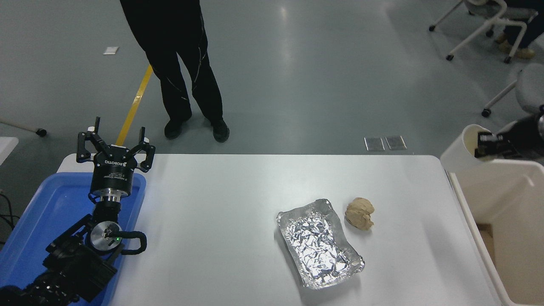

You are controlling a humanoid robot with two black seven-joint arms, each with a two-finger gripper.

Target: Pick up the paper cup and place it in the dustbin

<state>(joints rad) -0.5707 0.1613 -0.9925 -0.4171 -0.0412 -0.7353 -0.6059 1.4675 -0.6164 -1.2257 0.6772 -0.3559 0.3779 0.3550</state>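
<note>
Black right arm (525,134) mostly cut off

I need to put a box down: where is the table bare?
Bare: the table's middle, between the blue tray and the foil tray, and the far strip. Crowded: foil tray beside tan lump, and the left gripper over the blue tray.

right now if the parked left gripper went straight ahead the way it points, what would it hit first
Probably nothing on the table: the black left gripper, open, points past the far edge of the white table; beyond lie grey floor and a standing person, though depth is unclear.
</note>
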